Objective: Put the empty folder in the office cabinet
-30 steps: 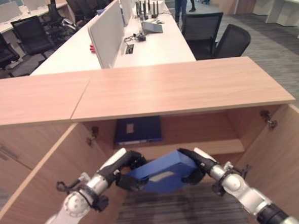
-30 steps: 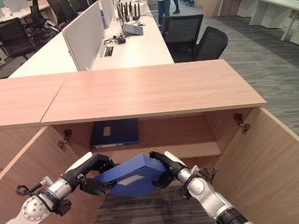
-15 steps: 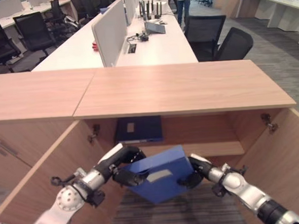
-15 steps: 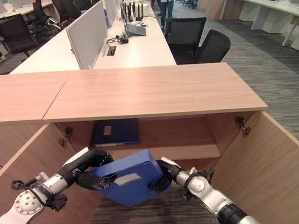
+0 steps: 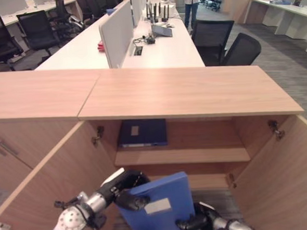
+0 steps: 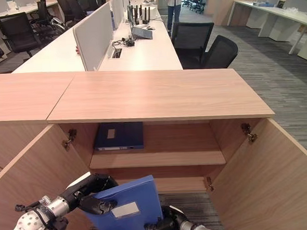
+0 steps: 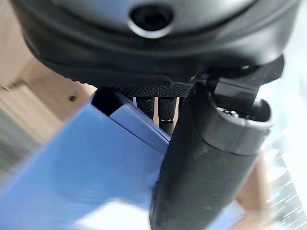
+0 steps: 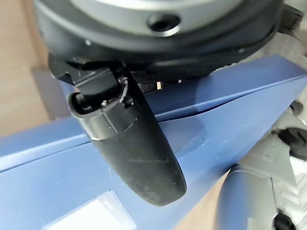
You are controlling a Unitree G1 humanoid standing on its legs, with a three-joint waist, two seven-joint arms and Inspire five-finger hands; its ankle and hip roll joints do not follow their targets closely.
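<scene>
1. Blue folder (image 5: pixel 159 208) held upright in front of the open office cabinet (image 5: pixel 188 92), below its shelf (image 5: pixel 182 156).
2. Left hand (image 5: pixel 124 192) clamps the folder's left edge, thumb across the cover.
3. Right hand (image 6: pixel 163 225) grips its lower right edge, thumb on the face.
4. Dark binder (image 5: pixel 142 133) lies on the shelf, at its left end.

Open-plan office. Beyond the wooden cabinet (image 6: pixel 157 96) run long white desks (image 6: pixel 139 48) split by a divider screen (image 6: pixel 94 38), with black swivel chairs (image 6: pixel 193 37) alongside, grey carpet (image 6: pixel 276 71), and a binder (image 6: pixel 119 136) shelved inside the cabinet.
</scene>
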